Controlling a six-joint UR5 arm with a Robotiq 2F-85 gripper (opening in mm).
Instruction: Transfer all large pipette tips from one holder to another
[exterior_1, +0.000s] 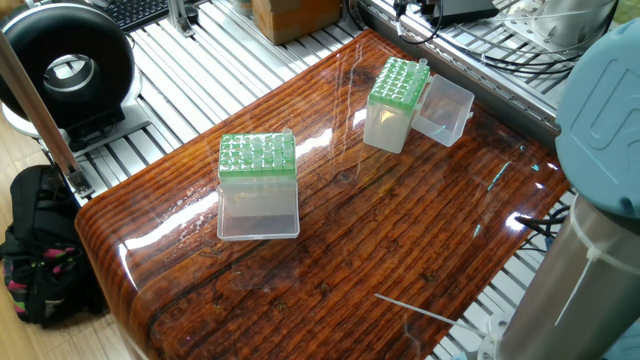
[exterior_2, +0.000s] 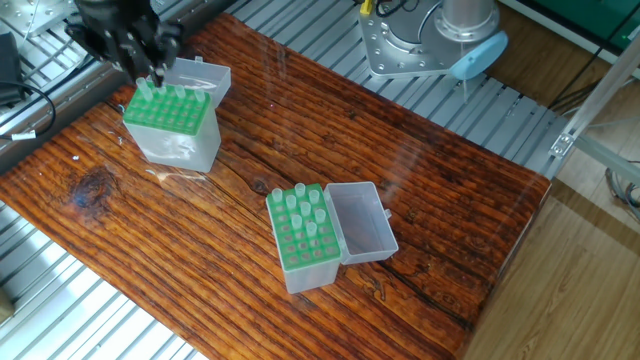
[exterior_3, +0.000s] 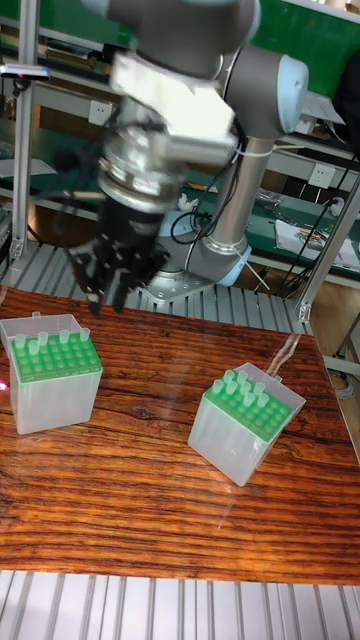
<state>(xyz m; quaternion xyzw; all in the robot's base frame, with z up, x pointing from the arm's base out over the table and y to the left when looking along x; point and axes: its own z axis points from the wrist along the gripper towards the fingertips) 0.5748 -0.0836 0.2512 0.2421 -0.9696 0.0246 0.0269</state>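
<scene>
Large pipette tips (exterior_2: 165, 93) stand upright in green-topped holder (exterior_2: 170, 125) just below pincer (exterior_2: 135, 62), collars exposed for gripping. Second holder (exterior_2: 303, 238) well apart on surface (exterior_2: 450, 210), some sockets vacant for arrivals. Pincer blurred; partly apart.

Black backpack (exterior_1: 40, 250) on floor, round black device (exterior_1: 65, 65) nearby.

A glossy wooden table (exterior_1: 400, 230) sits on slatted aluminium framing (exterior_1: 200, 70) above pale wood flooring (exterior_2: 570, 270).

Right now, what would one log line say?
gripper: above far holder, partly open | large pipette tips: seated | second holder: partly filled
</scene>
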